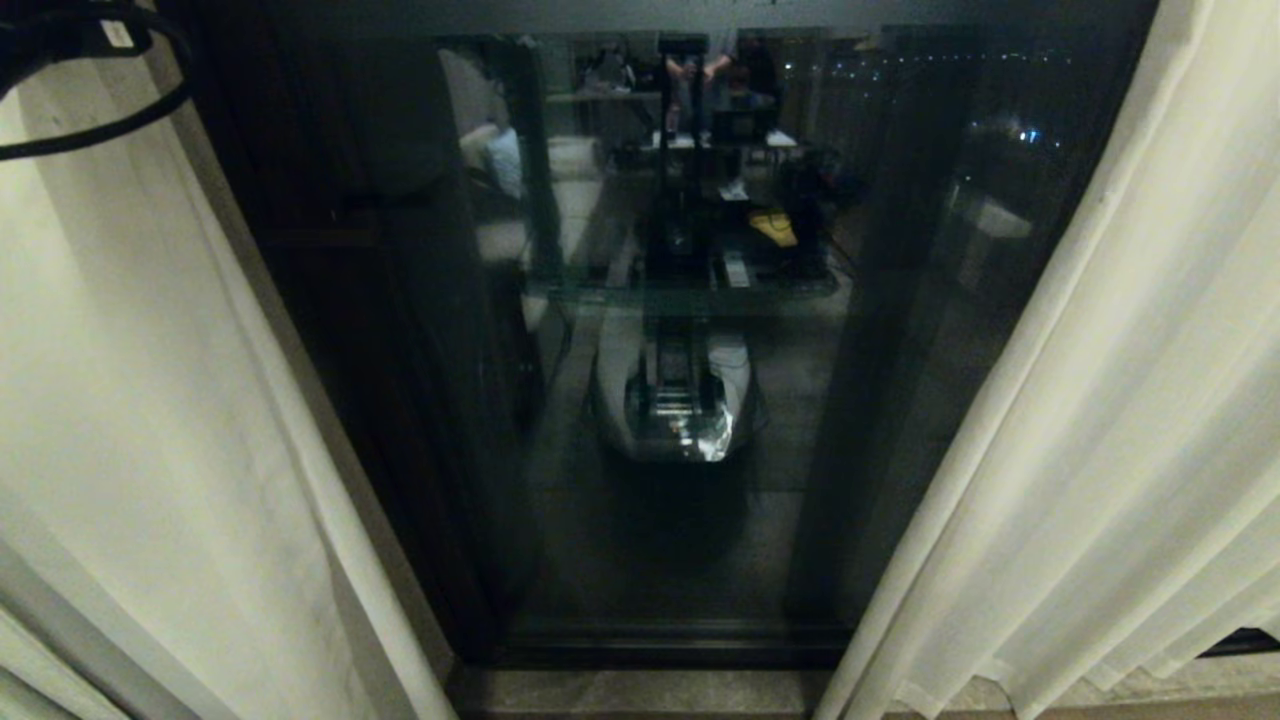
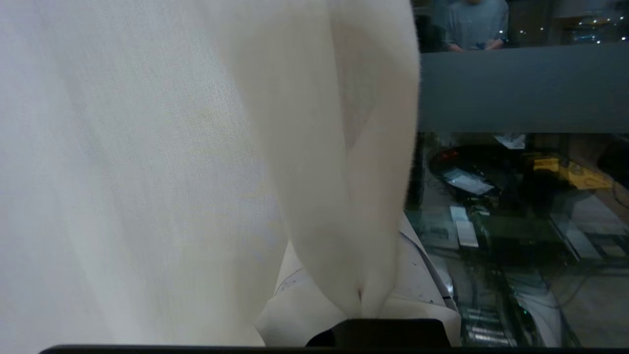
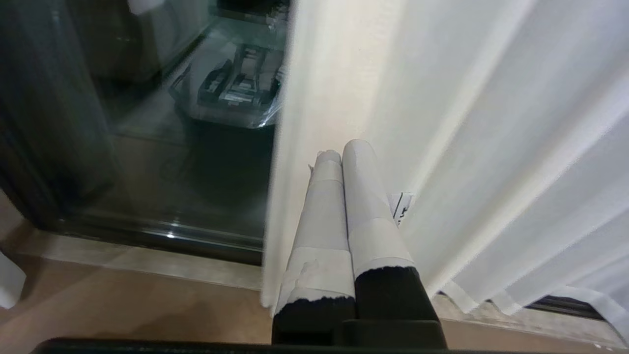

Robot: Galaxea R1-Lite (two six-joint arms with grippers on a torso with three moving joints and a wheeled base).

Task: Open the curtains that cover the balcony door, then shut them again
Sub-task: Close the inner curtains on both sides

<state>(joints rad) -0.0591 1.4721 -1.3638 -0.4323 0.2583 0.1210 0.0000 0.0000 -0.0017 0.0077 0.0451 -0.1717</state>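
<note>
- No brand or readable writing shows anywhere; a small black printed mark on a white tag beside the right gripper (image 3: 344,150) is too small to read.
- Right gripper: its two paper-taped fingers (image 3: 361,196) are pressed together with nothing between them, tips lying just beside the right curtain's (image 1: 1120,420) inner edge near the floor sill (image 3: 147,255).
- Left gripper (image 2: 361,302): clamped on a fold of the left curtain (image 2: 147,172), the cloth pinched right at the fingertips and rising in a loop above them.
- From the head camera, both curtains hang parted to either side, the left one (image 1: 130,420) wide at the frame's edge.
- Between them stands the balcony door (image 1: 660,350), its dark glass uncovered and mirroring the robot's base and a cluttered table.
- A person in a grey shirt (image 2: 476,24) shows reflected, far back.
</note>
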